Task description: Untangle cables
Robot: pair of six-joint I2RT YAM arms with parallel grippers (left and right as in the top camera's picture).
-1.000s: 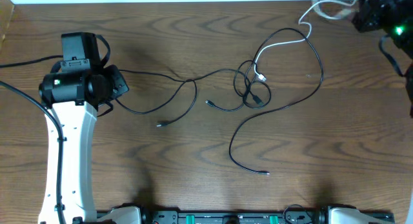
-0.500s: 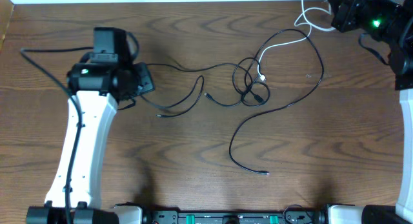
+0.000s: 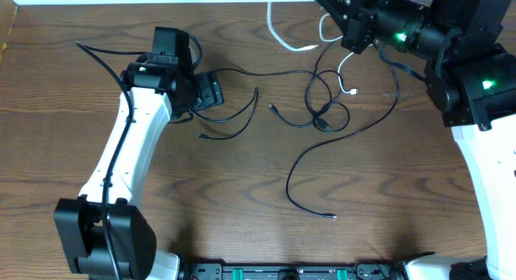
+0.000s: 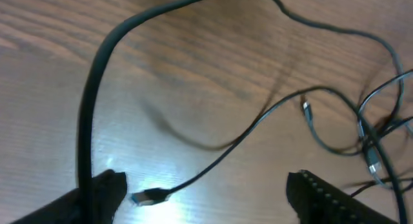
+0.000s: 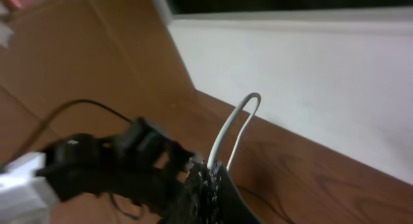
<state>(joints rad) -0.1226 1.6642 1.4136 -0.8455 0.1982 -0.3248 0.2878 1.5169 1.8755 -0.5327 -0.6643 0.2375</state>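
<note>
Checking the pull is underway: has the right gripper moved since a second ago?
Yes. The right gripper, shut on the thin white cable, has travelled left along the far edge of the brown wooden table, away from its right corner.

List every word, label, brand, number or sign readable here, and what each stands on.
No text can be read in any view.
Left arm: white and black housing, a green light, no lettering visible.
Right arm: green lights only, no lettering visible.
Black cables and white cable: no print visible; plugs too small to tell.
Rail at the near edge: any marking too small to read.
</note>
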